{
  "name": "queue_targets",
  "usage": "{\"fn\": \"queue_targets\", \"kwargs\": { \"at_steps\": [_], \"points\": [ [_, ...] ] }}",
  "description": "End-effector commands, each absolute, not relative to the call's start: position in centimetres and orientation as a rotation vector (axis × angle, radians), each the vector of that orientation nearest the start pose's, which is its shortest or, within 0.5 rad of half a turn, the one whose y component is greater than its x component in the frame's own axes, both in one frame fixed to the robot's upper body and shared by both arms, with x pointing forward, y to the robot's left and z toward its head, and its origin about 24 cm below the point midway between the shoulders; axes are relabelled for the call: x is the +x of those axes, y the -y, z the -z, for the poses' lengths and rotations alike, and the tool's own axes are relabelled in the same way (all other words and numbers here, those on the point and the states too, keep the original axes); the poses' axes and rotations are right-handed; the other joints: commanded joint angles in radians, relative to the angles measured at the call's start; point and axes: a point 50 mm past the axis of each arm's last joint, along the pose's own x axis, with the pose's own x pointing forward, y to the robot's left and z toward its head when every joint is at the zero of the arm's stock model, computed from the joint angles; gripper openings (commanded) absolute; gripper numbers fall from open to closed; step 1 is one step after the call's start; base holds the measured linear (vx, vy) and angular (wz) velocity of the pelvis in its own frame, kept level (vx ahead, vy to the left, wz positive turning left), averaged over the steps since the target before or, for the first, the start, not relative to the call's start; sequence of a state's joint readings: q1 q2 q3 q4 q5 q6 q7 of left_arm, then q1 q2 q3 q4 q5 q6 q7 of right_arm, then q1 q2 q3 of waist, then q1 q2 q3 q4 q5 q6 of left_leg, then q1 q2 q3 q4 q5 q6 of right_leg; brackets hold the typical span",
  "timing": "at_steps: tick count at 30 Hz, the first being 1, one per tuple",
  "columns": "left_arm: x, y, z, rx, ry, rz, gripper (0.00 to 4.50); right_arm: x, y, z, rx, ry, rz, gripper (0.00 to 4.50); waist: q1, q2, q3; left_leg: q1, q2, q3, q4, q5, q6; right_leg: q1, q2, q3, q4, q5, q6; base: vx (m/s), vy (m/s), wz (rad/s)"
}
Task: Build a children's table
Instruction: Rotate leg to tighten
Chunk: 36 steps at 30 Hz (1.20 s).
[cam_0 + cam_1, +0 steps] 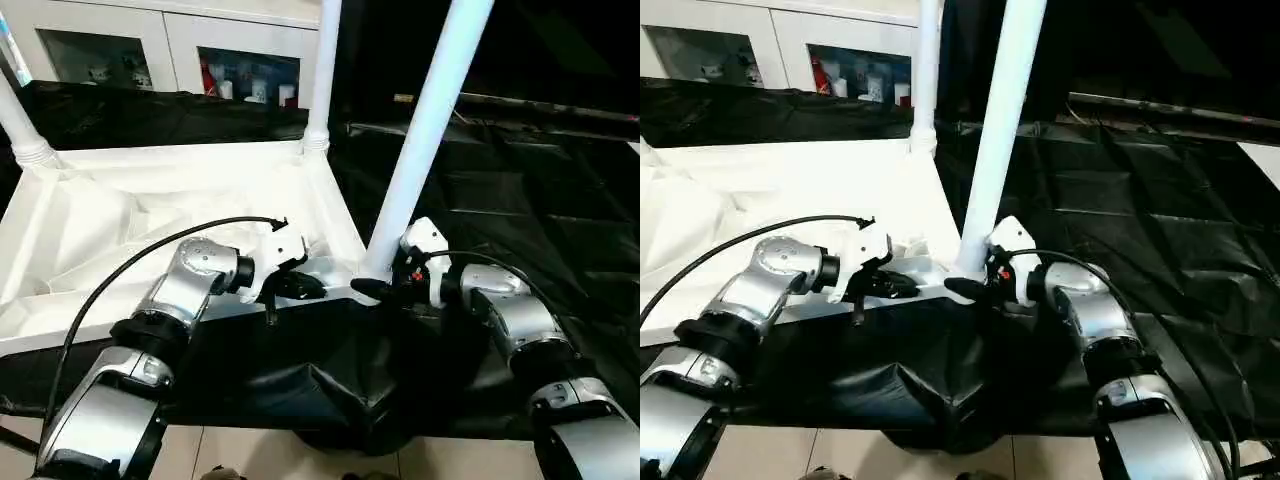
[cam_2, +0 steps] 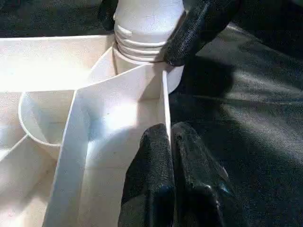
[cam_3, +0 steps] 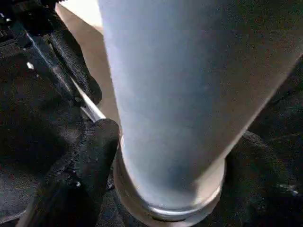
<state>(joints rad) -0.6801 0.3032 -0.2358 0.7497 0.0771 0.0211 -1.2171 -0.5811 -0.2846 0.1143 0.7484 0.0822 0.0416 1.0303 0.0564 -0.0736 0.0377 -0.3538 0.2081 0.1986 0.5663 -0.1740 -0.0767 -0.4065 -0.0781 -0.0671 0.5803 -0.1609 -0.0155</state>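
Observation:
The white tabletop (image 1: 120, 220) lies upside down, ribs up, on the black-draped work table. A long white leg (image 1: 425, 130) stands tilted in its near right corner socket. My right gripper (image 1: 378, 282) is closed round that leg's base, one black finger (image 3: 83, 170) on each side, touching it. My left gripper (image 1: 300, 285) is just left of that corner, shut on the tabletop's near rim wall (image 2: 165, 99), with its fingertips (image 2: 156, 156) pinched together over the wall. Two more legs stand in the far right socket (image 1: 322, 70) and the far left socket (image 1: 20, 125).
Black cloth (image 1: 520, 200) covers the work table to the right of the tabletop and hangs in folds over the near edge. A white glass-door cabinet (image 1: 150, 40) stands behind. Pale floor (image 1: 250, 455) shows below the cloth.

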Motion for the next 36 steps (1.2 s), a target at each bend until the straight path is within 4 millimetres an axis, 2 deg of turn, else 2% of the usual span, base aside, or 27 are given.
{"fn": "queue_targets", "kwargs": {
  "at_steps": [1, 6, 9, 11, 12, 13, 16, 17, 18, 19, 20, 21, 22, 24, 26, 29, 30, 34, 36],
  "points": [
    [32.4, -11.8, -4.7, 0.357, -0.43, 1.365, 0.0, 32.1, 13.6, -3.7, -0.113, -0.339, -1.128, 3.02, 0.001, -0.004, -0.053, 0.007, 0.033, -0.008, -0.056, -0.202, 0.06, 0.045, -0.064, 0.043, -0.053, -0.235, -0.212, 0.0, 0.0, 0.0],
    [32.4, -11.8, -4.7, 0.353, -0.432, 1.363, 0.0, 31.9, 13.7, -3.5, -0.098, -0.35, -1.128, 2.76, 0.002, -0.004, -0.054, 0.007, 0.032, -0.008, -0.056, -0.198, 0.059, 0.046, -0.063, 0.044, -0.053, -0.238, -0.204, 0.0, 0.0, 0.0],
    [32.5, -11.6, -4.7, 0.335, -0.431, 1.348, 0.0, 31.9, 13.5, -3.4, -0.028, -0.342, -1.091, 2.73, 0.003, -0.004, -0.054, 0.007, 0.033, -0.009, -0.057, -0.197, 0.059, 0.046, -0.063, 0.043, -0.052, -0.236, -0.206, 0.0, 0.0, 0.0],
    [32.9, -11.1, -4.5, 0.339, -0.436, 1.283, 0.0, 32.4, 13.1, -3.0, 0.057, -0.339, -0.978, 2.72, 0.002, -0.003, -0.053, 0.006, 0.033, -0.009, -0.058, -0.199, 0.056, 0.045, -0.063, 0.043, -0.053, -0.242, -0.208, 0.0, 0.0, 0.0],
    [32.9, -11.1, -4.5, 0.339, -0.436, 1.283, 0.0, 32.4, 13.1, -3.0, 0.057, -0.339, -0.978, 2.72, 0.0, -0.003, -0.052, 0.007, 0.032, -0.009, -0.059, -0.208, 0.052, 0.043, -0.063, 0.043, -0.055, -0.254, -0.205, 0.0, 0.0, 0.0],
    [33.2, -10.8, -4.3, 0.342, -0.44, 1.244, 0.0, 32.5, 12.8, -2.7, 0.07, -0.346, -0.917, 2.72, -0.003, -0.003, -0.05, 0.008, 0.031, -0.011, -0.06, -0.228, 0.039, 0.041, -0.065, 0.043, -0.059, -0.293, -0.194, 0.0, 0.0, 0.0],
    [34.3, -8.9, -4.1, 0.349, -0.445, 1.105, 0.0, 33.0, 11.6, -1.1, 0.093, -0.384, -0.664, 2.71, -0.009, -0.001, -0.048, 0.014, 0.029, -0.015, -0.063, -0.273, 0.0, 0.033, -0.066, 0.044, -0.07, -0.394, -0.159, 0.0, 0.0, 0.0],
    [34.4, -8.5, -4.1, 0.345, -0.444, 1.089, 0.0, 33.1, 11.4, -1.0, 0.092, -0.388, -0.626, 2.7, -0.014, 0.002, -0.046, 0.016, 0.027, -0.016, -0.065, -0.297, -0.01, 0.029, -0.065, 0.044, -0.077, -0.426, -0.148, 0.0, 0.0, 0.0],
    [34.5, -8.1, -4.2, 0.339, -0.444, 1.071, 0.0, 33.2, 11.2, -0.8, 0.088, -0.394, -0.582, 2.7, -0.013, 0.0, -0.047, 0.017, 0.026, -0.018, -0.064, -0.306, -0.01, 0.031, -0.066, 0.042, -0.079, -0.44, -0.143, 0.0, 0.0, 0.0],
    [34.8, -6.6, -4.4, 0.32, -0.435, 1.026, 0.0, 33.6, 10.3, -0.5, 0.089, -0.401, -0.478, 2.7, -0.016, 0.005, -0.047, 0.016, 0.025, -0.018, -0.064, -0.313, -0.011, 0.029, -0.067, 0.043, -0.079, -0.449, -0.138, 0.0, 0.0, 0.0],
    [34.8, -6.2, -4.4, 0.317, -0.434, 1.02, 0.0, 33.7, 10.0, -0.6, 0.097, -0.401, -0.455, 2.7, -0.022, 0.004, -0.047, 0.019, 0.024, -0.018, -0.063, -0.328, -0.012, 0.025, -0.065, 0.042, -0.086, -0.466, -0.132, 0.0, 0.0, 0.0],
    [34.8, -5.2, -4.5, 0.311, -0.43, 1.01, 0.0, 33.9, 9.2, -0.7, 0.113, -0.399, -0.409, 2.7, -0.022, 0.008, -0.048, 0.018, 0.021, -0.017, -0.061, -0.329, -0.007, 0.026, -0.065, 0.042, -0.086, -0.469, -0.127, 0.0, 0.0, 0.0],
    [34.8, -4.3, -4.6, 0.302, -0.428, 1.012, 0.0, 34.0, 8.5, -0.8, 0.121, -0.395, -0.382, 2.7, -0.023, 0.006, -0.048, 0.017, 0.022, -0.018, -0.062, -0.328, -0.007, 0.025, -0.064, 0.042, -0.087, -0.468, -0.125, 0.0, 0.0, 0.0],
    [34.6, -3.7, -4.7, 0.309, -0.423, 1.024, 0.0, 34.0, 7.7, -1.1, 0.085, -0.383, -0.413, 2.7, -0.023, 0.005, -0.049, 0.015, 0.021, -0.018, -0.062, -0.328, -0.002, 0.027, -0.062, 0.04, -0.087, -0.459, -0.119, 0.0, 0.0, 0.0],
    [34.6, -3.7, -4.6, 0.319, -0.42, 1.035, 0.0, 34.1, 7.6, -1.3, 0.088, -0.368, -0.428, 3.26, -0.022, 0.005, -0.05, 0.011, 0.021, -0.017, -0.063, -0.317, 0.015, 0.031, -0.06, 0.041, -0.083, -0.411, -0.124, 0.0, 0.0, 0.0],
    [34.5, -4.5, -4.4, 0.334, -0.416, 1.064, 0.0, 34.4, 7.7, -1.9, 0.07, -0.317, -0.479, 3.49, -0.022, 0.005, -0.05, 0.007, 0.022, -0.017, -0.063, -0.313, 0.026, 0.033, -0.061, 0.041, -0.082, -0.395, -0.131, 0.0, 0.0, 0.0],
    [34.5, -4.8, -4.4, 0.339, -0.415, 1.072, 0.0, 34.4, 7.9, -2.1, 0.044, -0.299, -0.498, 3.75, -0.022, 0.003, -0.051, 0.007, 0.022, -0.017, -0.063, -0.311, 0.027, 0.034, -0.061, 0.04, -0.082, -0.397, -0.131, 0.0, 0.0, 0.0],
    [34.5, -6.1, -4.3, 0.347, -0.409, 1.096, 0.0, 34.4, 8.9, -2.5, 0.023, -0.281, -0.582, 3.83, -0.023, 0.001, -0.05, 0.004, 0.023, -0.016, -0.062, -0.292, 0.039, 0.037, -0.062, 0.041, -0.079, -0.377, -0.142, 0.0, 0.0, 0.0],
    [34.2, -7.5, -4.4, 0.357, -0.402, 1.164, 0.0, 34.0, 10.1, -2.7, -0.008, -0.279, -0.703, 3.83, -0.022, 0.001, -0.051, 0.002, 0.022, -0.016, -0.062, -0.284, 0.048, 0.041, -0.064, 0.041, -0.078, -0.377, -0.145, 0.0, 0.0, 0.0]
  ]
}}
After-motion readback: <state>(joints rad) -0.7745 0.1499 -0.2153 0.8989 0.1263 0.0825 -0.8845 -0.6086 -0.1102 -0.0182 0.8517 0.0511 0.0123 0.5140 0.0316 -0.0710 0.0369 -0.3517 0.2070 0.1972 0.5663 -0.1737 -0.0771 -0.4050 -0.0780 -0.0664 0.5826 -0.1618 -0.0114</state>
